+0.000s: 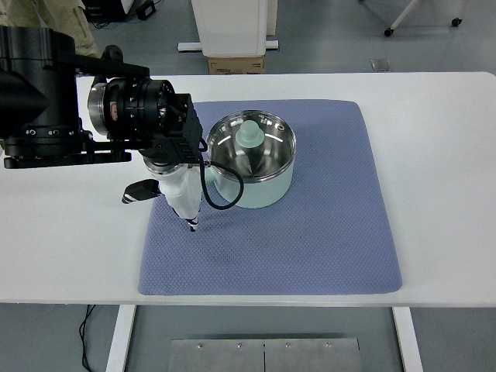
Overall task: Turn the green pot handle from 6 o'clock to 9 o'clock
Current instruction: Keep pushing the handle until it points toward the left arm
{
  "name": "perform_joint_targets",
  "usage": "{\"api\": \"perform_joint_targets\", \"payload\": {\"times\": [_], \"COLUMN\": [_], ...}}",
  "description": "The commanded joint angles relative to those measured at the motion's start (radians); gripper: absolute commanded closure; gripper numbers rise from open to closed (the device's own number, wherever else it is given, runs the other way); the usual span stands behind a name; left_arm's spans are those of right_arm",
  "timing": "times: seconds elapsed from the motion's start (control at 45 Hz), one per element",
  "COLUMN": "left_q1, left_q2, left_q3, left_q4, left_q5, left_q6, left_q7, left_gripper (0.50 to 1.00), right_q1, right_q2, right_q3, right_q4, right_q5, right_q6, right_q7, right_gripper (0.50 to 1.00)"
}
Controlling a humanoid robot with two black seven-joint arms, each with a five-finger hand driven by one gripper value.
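my left hand (180, 198) comes in from the left edge on a bulky black arm and hangs over the left part of the blue-grey mat (310, 248), just beside the green pot (256, 186). the white fingers (186, 209) point down toward the mat, bunched close together, with a dark thumb-like piece (141, 191) sticking out to the left. i cannot tell whether they are closed on anything; my own wrist hides the side of the pot nearest me.

the pot sits on the upper middle of the mat, upright, on the white table (442, 155). its outer wall is a pale mint green, the inside is shiny steel that mirrors the room. a pale green knob stands on top of the pot's glass lid. the handle is not clearly visible from here. a black cable (215, 198) loops from my wrist across the pot's lower left wall.
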Motion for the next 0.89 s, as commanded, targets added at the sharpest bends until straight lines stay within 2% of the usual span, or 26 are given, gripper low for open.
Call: {"api": "perform_joint_targets", "payload": {"times": [0.0, 0.756, 0.868], "left_q1": [-0.002, 0.003, 0.003], "left_q2": [0.001, -0.012, -0.012], "left_q3": [0.008, 0.064, 0.075], "left_q4": [0.007, 0.091, 0.113], "left_q5": [-0.001, 0.021, 0.042], "left_q6": [0.0, 0.002, 0.023], "left_q7": [0.0, 0.005, 0.006], "left_gripper": [0.5, 0.5, 0.5], "right_q1": [0.0, 0.0, 0.0], "right_q2": [0.0, 0.0, 0.0], "right_q3": [0.0, 0.0, 0.0], "right_q4": [0.0, 0.0, 0.0], "right_q5": [0.0, 0.0, 0.0], "right_q6": [0.0, 0.0, 0.0], "right_q7": [0.0, 0.0, 0.0], "right_gripper": [0.5, 0.5, 0.5]}}
